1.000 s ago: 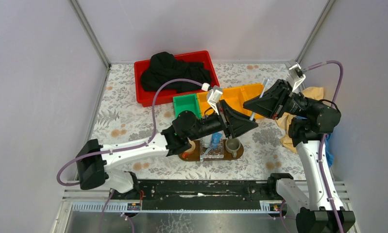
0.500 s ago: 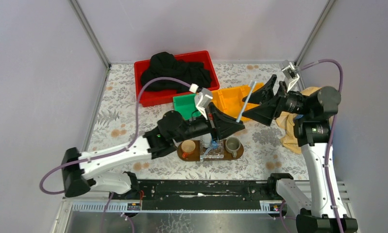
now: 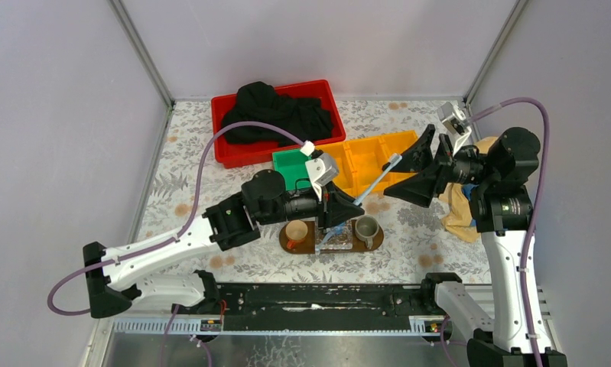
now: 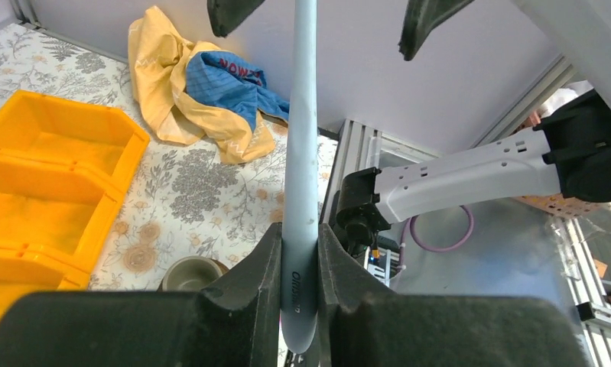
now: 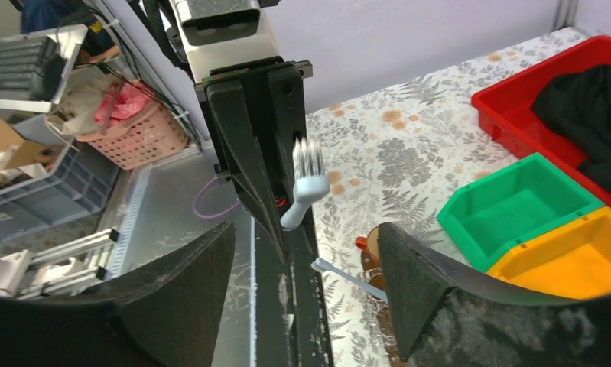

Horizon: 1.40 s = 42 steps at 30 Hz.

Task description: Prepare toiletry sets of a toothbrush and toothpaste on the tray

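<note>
A pale blue-grey toothbrush (image 3: 375, 183) slants up to the right above the table, and my left gripper (image 3: 349, 210) is shut on its handle end (image 4: 300, 267). Its bristle head (image 5: 308, 162) points at my right gripper (image 3: 398, 178), which stands open just beyond it, touching nothing. The dark-brown tray (image 3: 298, 247) lies below the left gripper and carries a clear box (image 3: 339, 238), a brown cup (image 3: 295, 231) and a grey cup (image 3: 366, 227). A pale stick (image 5: 348, 277) juts from the box. Something blue (image 3: 336, 226) shows in the box, mostly hidden; I cannot tell whether it is toothpaste.
Behind the tray stand a green bin (image 3: 292, 164) and yellow bins (image 3: 371, 155). A red bin (image 3: 279, 115) holding black cloth sits at the back. Yellow and blue cloths (image 4: 203, 84) lie bunched at the right edge, by the right arm.
The toothbrush passed from my right gripper to my left. The right jaws opened and stayed about where they were. The left jaws closed on the handle and the left arm pulled back leftward.
</note>
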Each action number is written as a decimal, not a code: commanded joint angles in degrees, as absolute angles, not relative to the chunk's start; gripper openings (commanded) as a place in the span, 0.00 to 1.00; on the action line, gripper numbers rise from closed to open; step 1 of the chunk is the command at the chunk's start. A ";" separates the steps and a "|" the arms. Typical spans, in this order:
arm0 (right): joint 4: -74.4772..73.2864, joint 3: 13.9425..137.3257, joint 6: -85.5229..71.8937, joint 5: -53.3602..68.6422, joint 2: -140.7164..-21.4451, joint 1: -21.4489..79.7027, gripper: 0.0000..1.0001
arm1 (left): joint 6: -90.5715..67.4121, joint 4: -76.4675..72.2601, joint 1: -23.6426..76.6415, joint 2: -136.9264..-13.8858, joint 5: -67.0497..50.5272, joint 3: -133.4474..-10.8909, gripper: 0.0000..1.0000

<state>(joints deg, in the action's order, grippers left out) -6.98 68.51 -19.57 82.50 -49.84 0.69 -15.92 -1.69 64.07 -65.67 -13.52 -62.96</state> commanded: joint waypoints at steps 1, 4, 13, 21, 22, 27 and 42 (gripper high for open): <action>-2.05 69.91 -24.92 83.41 -50.82 2.39 0.70 | -11.88 1.24 63.74 -66.42 -15.40 -66.43 0.00; 0.96 69.05 -28.19 82.73 -51.54 4.54 0.58 | -11.80 1.47 63.73 -66.99 -16.01 -66.67 0.00; 3.27 69.19 -29.36 82.70 -52.02 6.02 0.17 | -11.08 2.25 63.74 -66.74 -15.63 -66.67 0.00; 2.82 67.73 -25.56 82.11 -50.48 6.15 0.00 | -12.42 -0.15 63.75 -64.46 -12.60 -64.35 0.57; 2.48 67.48 -24.59 81.83 -50.28 6.13 0.00 | -12.62 -0.62 63.75 -63.10 -11.65 -63.57 0.69; -6.19 67.34 -13.84 79.50 -49.84 6.15 0.00 | -12.33 0.15 62.89 -56.39 -3.44 -59.65 1.00; -28.36 60.49 24.79 75.45 -47.81 6.15 0.00 | -11.34 11.16 33.10 -50.86 -0.90 -55.73 1.00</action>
<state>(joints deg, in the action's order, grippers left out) -22.55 61.71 11.66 75.66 -49.06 5.69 -13.17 7.99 37.71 -51.57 -4.21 -58.61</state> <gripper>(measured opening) 0.176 0.997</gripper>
